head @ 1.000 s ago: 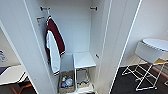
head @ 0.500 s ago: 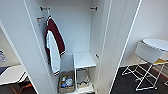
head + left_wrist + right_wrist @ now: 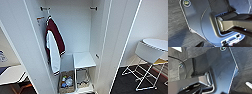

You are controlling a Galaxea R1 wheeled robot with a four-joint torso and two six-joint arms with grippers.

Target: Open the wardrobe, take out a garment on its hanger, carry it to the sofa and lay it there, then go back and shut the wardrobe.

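The wardrobe [image 3: 75, 30] stands right in front of me in the head view, tall and white, with both doors swung open: the left door [image 3: 22, 50] and the right door [image 3: 117, 45]. Inside, a maroon jacket with white sleeves [image 3: 53, 45] hangs from a short peg on the left wall [image 3: 45, 8]. The peg on the right wall is bare. Both wrist views look down past the robot's own dark body at grey carpet [image 3: 176, 25].
A small white shelf [image 3: 83, 60] sits low in the wardrobe, with a basket of small items [image 3: 66, 82] on the bottom beside it. A white round-topped stand on thin legs [image 3: 152, 48] is at the right. A low white table [image 3: 11, 75] is at the left.
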